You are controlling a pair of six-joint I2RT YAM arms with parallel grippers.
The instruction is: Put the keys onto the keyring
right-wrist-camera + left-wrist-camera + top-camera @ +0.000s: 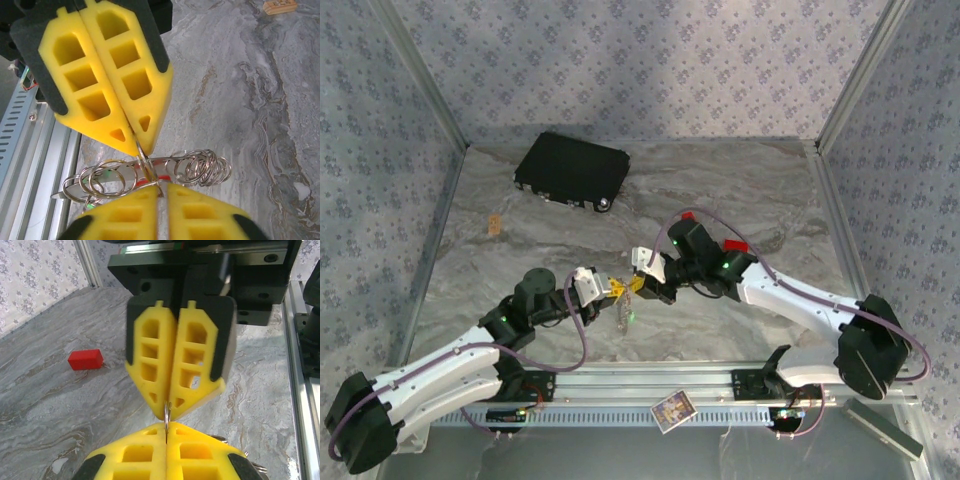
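Note:
The keyring [200,167] is a silvery strip threaded with several thin split rings, hanging above the table between both grippers. My left gripper [166,427] is shut on one thin ring [166,415]; its yellow fingers [145,125] come in from above in the right wrist view. My right gripper [161,190] faces it tip to tip, jaws a narrow slit apart with the ring's wire in the gap. Of the keys, a green bit [108,174] and a red bit [143,183] show behind the rings. From above, the cluster dangles under the two grippers [625,288], with a green speck [631,316].
A black case [571,170] lies at the back left. Red blocks [687,215] [730,246] sit beside the right arm, and one red block [85,359] shows on the marble. A small wooden piece [495,224] lies far left. The metal rail [720,385] runs along the near edge.

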